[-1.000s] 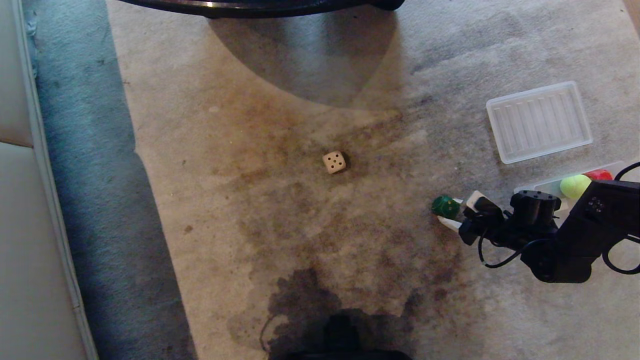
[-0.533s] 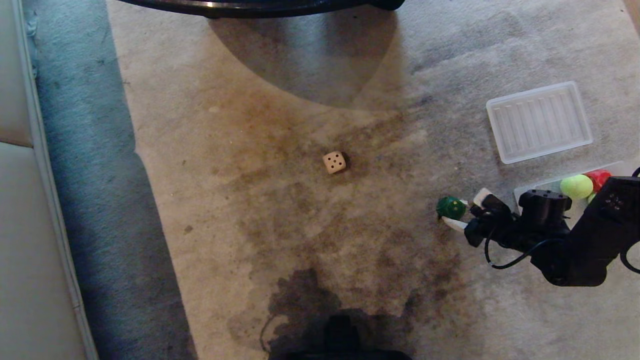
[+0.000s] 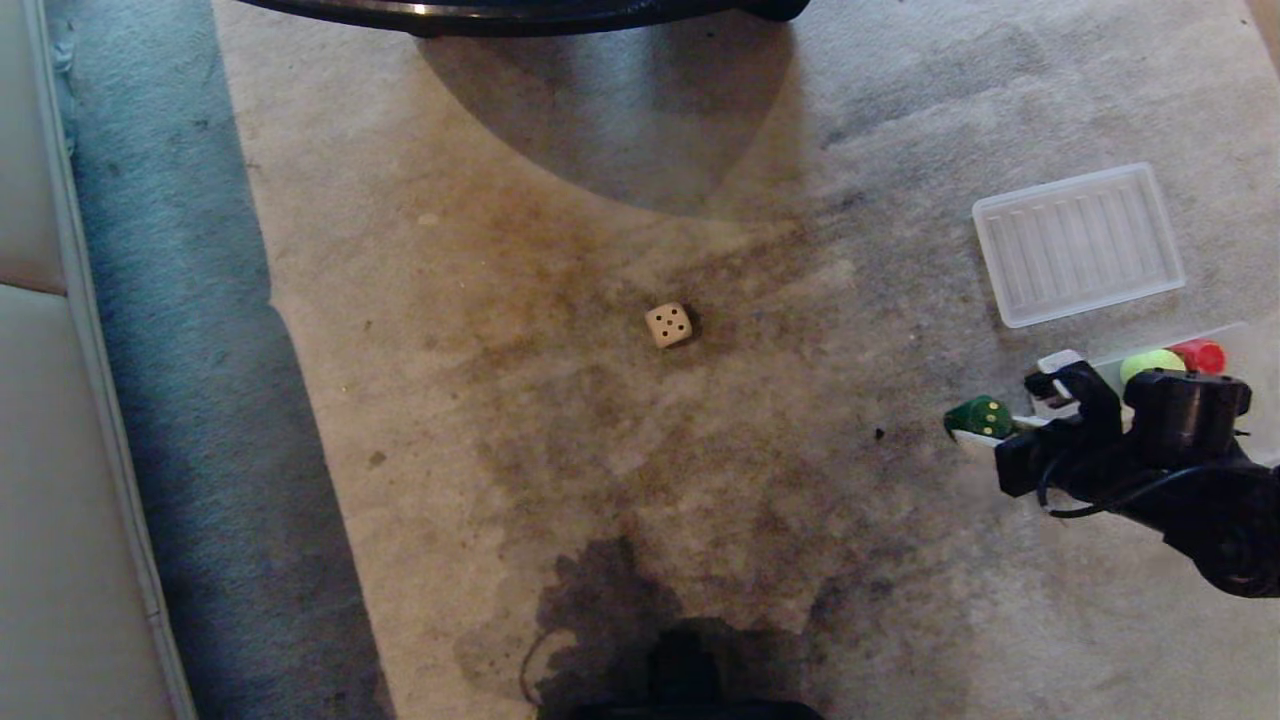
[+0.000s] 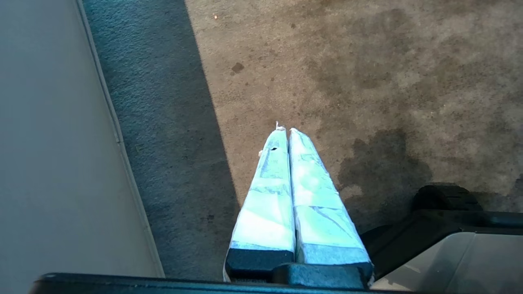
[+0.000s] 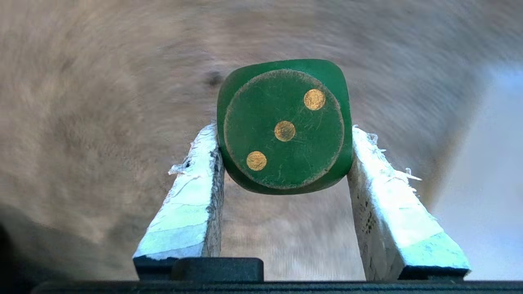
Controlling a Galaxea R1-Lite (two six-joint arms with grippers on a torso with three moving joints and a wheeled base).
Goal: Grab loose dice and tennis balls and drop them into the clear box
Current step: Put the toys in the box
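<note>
Dice are the matter here, and the dark green die [image 5: 284, 126] is the one in hand: the right gripper [image 5: 284, 163] holds it between its two white fingers [image 5: 192, 196], each pressing a flat side, so the cube cannot turn or slip. In the head view this die [image 3: 978, 417] hangs above the rug [image 3: 600, 480], close to its right edge and just beside the clear box [image 3: 1245, 340]. I judge that it is held clear of the rug so it can pass over the box wall. One tennis ball [image 3: 1150, 362] and the red die [image 3: 1200, 354] lie already in the box. The ribbed lid [image 3: 1078, 243] lies apart, beyond the box, so the opening is free. The beige die [image 3: 669, 324] waits alone near the middle of the rug. The left gripper [image 4: 284, 134] is parked with fingers pressed together, holding nothing.
</note>
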